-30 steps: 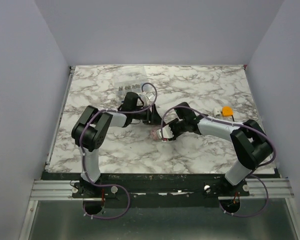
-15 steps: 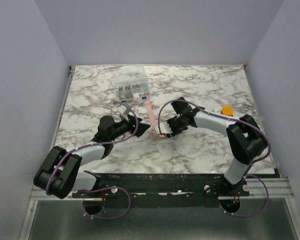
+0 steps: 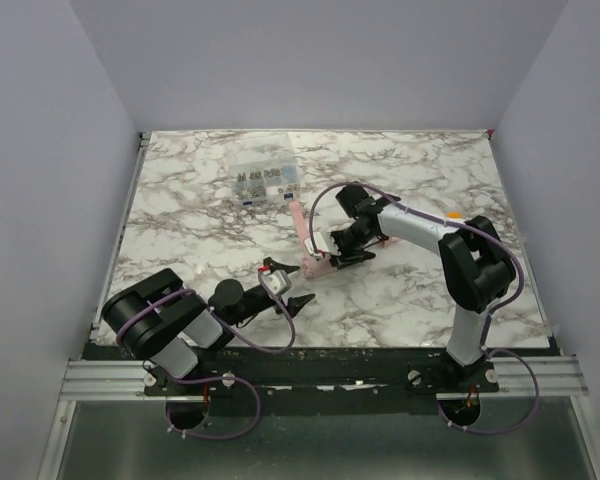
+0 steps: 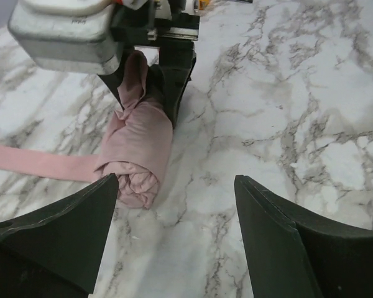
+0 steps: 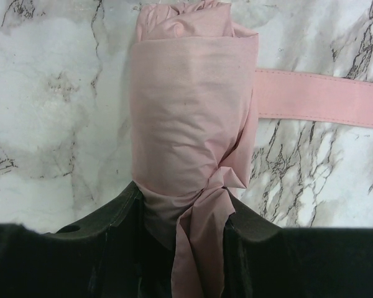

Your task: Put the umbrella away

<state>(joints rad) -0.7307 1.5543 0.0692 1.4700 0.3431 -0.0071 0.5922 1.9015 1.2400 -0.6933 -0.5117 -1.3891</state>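
Clear parts box (image 3: 263,180) on marble table (image 3: 410,160).

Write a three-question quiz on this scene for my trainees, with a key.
1. True or false: the left gripper is clamped on the umbrella.
2. What is the right gripper shut on? A the umbrella; B a cup; C nothing.
3. Short answer: is the strap fastened round the bundle or lying loose on the table?
Key: 1 false; 2 A; 3 lying loose.
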